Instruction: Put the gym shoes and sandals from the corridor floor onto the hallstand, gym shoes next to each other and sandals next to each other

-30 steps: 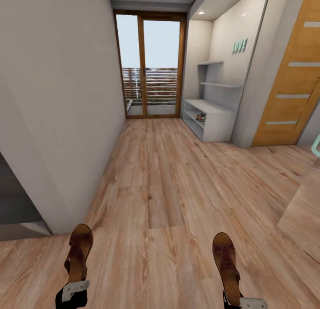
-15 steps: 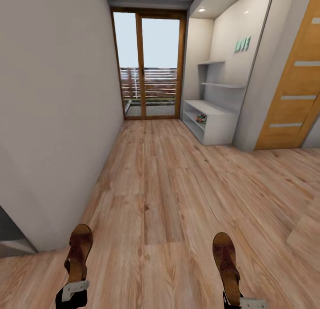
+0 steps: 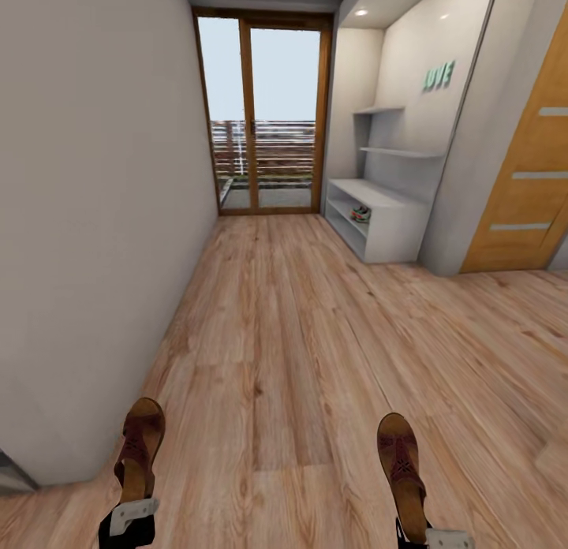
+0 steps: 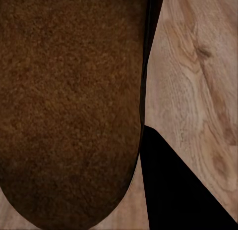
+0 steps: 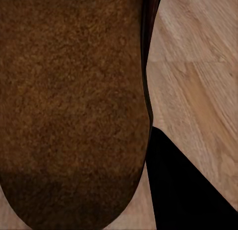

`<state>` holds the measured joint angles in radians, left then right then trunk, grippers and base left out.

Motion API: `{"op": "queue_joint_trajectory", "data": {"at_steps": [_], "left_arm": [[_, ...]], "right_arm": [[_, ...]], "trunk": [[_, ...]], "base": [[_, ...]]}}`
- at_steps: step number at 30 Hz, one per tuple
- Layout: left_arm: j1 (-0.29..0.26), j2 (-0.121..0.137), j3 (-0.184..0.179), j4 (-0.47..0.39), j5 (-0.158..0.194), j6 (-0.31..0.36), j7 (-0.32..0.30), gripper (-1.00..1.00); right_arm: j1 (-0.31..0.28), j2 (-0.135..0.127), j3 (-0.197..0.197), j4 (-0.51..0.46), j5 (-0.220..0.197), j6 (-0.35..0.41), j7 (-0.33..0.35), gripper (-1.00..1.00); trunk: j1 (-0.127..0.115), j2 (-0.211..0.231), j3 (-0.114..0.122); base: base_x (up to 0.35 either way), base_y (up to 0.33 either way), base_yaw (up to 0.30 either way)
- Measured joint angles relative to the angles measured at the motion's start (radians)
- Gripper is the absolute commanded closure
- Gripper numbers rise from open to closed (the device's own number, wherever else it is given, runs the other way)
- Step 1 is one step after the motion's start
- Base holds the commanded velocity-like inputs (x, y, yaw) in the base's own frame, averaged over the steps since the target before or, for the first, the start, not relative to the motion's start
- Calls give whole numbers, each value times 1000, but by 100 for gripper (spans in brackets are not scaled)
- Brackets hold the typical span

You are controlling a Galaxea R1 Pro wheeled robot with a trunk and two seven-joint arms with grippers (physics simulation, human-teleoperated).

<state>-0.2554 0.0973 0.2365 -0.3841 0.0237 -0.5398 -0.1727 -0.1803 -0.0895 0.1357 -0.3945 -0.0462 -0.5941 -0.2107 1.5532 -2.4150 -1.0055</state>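
Observation:
I hold one brown sandal in each hand above the wood-plank corridor floor (image 3: pixel 276 336). My left gripper (image 3: pixel 128 514) is shut on the heel of the left sandal (image 3: pixel 140 446). My right gripper (image 3: pixel 416 533) is shut on the heel of the right sandal (image 3: pixel 400 462). Each wrist view looks at a fuzzy brown sole, the left sandal (image 4: pixel 69 106) and the right sandal (image 5: pixel 72 101), beside a black finger (image 4: pixel 173 190) (image 5: pixel 183 190). The pale grey hallstand (image 3: pixel 386 206) stands far ahead on the right. A gym shoe (image 3: pixel 360 213) shows small on its lower tier; a second is too small to make out.
A white wall (image 3: pixel 95 218) runs along the left side. A glass balcony door (image 3: pixel 264 115) closes the corridor's far end. Right of the hallstand are a grey wall pillar (image 3: pixel 465 178) and an orange wooden door (image 3: pixel 528 194). Open floor stretches between me and the hallstand.
The whole view has shifted as the camera moved forward along the corridor; the left wall's near corner has slid down and out. Both sandals stay held in the same place.

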Motion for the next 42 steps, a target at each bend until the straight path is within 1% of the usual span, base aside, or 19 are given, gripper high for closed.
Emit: {"op": "queue_joint_trajectory", "data": {"at_steps": [42], "left_arm": [[0, 0, 0, 0, 0, 0, 0, 100]], "right_arm": [[0, 0, 0, 0, 0, 0, -1, 100]], "trunk": [[0, 0, 0]], "base": [[339, 0, 10]]}}
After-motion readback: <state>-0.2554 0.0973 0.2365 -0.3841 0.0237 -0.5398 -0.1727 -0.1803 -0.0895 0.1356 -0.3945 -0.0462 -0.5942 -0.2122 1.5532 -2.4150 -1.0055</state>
